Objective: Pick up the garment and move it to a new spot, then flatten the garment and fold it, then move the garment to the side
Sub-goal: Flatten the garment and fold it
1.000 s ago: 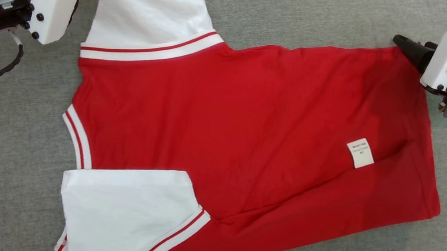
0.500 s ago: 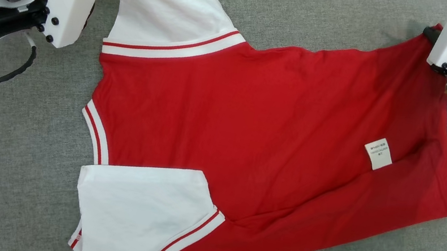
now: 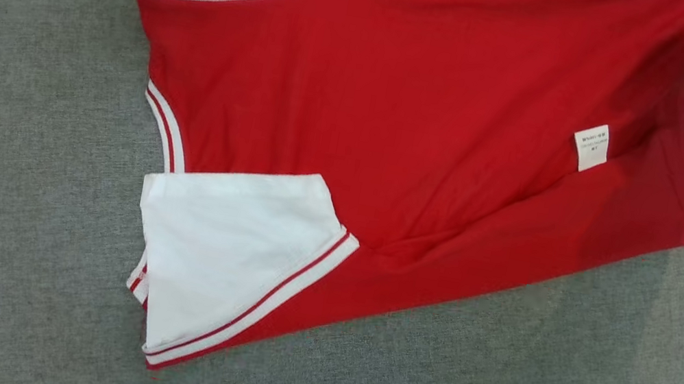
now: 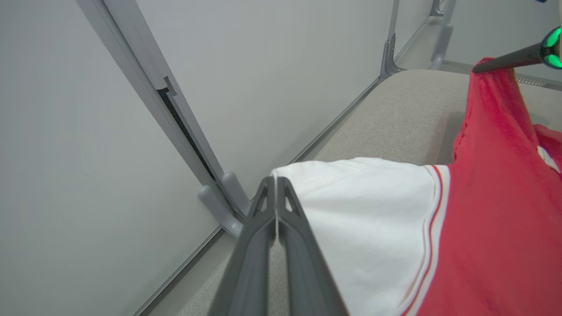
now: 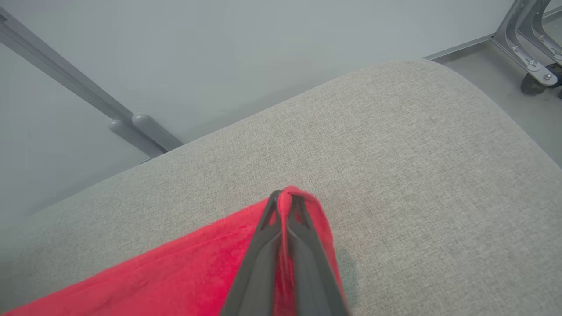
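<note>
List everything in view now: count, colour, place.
garment: one, red with white sleeves, spread on the padded surface
label: one, white, on the garment's red body
padded surface: one, grey fabric, under the garment
wall panels: at least two, pale grey, behind the surface
rails: several, grey metal, between the panels
caster: one, black, on the floor past the surface's corner
left tool: one, dark grey, shut on the garment's white sleeve
right tool: one, dark grey, shut on the garment's red corner

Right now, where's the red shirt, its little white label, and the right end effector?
red shirt (image 3: 398, 104), head view, red body panel.
label (image 3: 590, 147), head view, its middle.
right end effector (image 5: 286, 197), right wrist view, between fingertips pinching the shirt's corner.
</note>
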Controlling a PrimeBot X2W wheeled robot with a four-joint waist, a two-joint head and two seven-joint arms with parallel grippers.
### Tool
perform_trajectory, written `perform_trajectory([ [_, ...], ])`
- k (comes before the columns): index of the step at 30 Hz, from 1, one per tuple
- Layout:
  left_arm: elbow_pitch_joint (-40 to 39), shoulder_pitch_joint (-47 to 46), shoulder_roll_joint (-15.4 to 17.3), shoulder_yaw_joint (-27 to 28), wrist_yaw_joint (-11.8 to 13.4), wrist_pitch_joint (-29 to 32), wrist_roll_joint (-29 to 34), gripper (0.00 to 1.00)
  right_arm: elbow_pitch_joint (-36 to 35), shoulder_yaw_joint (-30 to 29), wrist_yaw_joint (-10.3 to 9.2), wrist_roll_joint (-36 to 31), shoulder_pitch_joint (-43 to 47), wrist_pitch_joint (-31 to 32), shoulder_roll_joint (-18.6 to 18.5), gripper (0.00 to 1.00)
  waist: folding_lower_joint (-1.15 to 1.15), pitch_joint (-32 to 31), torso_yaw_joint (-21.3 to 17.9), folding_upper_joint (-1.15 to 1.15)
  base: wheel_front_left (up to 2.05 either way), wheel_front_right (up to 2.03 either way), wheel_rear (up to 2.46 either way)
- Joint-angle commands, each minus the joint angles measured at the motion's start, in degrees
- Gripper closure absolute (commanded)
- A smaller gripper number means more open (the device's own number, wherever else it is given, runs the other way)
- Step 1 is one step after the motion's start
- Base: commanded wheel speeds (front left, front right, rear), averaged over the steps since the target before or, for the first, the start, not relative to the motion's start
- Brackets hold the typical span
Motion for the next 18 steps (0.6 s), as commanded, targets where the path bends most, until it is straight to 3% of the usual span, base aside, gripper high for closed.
perform_trajectory([
  [1, 0.2, -0.4, 0.0, -0.1, -0.1, -1.3, -0.1, 1.0, -0.7, 1.1, -0.02, 1.8, 1.3, -0.6, -0.6, 1.0, 0.0, -0.3, 0.5, 0.0, 0.0, 0.0, 0.0],
  [6, -4.3, 2.7, 2.0, -0.1, -0.1, -4.0, -1.3, 1.0, -4.8, 6.1, -0.02, 8.4, 5.2, 0.1, -3.3, 1.0, 0.0, -1.3, 1.6, 0.0, 0.0, 0.0, 0.0],
  [18, -20.8, 15.7, 12.5, -0.1, -0.1, -7.4, -3.1, 1.0, -18.0, 14.5, -0.02, 22.2, 19.4, 4.0, -13.8, 1.0, 0.0, -4.7, 5.5, 0.0, 0.0, 0.0, 0.0],
])
